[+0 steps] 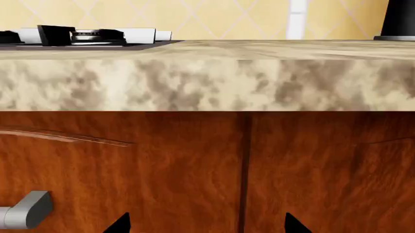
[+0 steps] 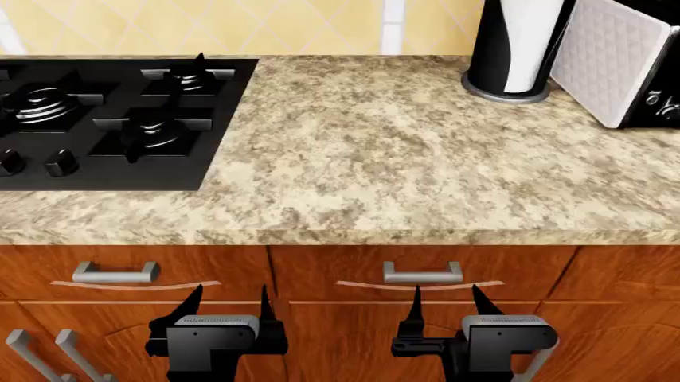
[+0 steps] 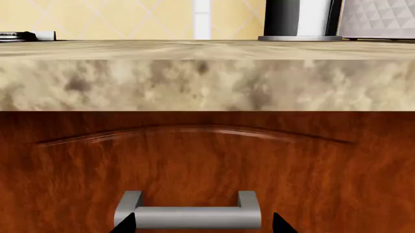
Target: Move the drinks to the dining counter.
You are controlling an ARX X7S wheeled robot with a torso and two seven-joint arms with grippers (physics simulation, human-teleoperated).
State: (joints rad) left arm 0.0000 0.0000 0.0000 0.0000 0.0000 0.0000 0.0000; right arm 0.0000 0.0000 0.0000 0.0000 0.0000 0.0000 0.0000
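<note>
1. I can find neither drink from any of my cameras: no cola bottle, no cork-sleeved cup, and no dining counter either.
2. My left hand [image 2: 228, 306] hangs low in front of the wood cabinet fronts [image 2: 318, 318], its fingers spread and holding nothing.
3. My right hand [image 2: 447, 306] sits beside it at the same height, likewise spread and empty, just under a grey drawer handle [image 2: 422, 274].
4. Ahead of me is the brown-speckled granite bench [image 2: 404, 159].
5. On the bench's left end is a black stove [image 2: 107, 119].
6. At its far right corner a black-and-white cylinder [image 2: 518, 44] stands upright, with a white quilted appliance [image 2: 622, 56] just beside it.
</note>
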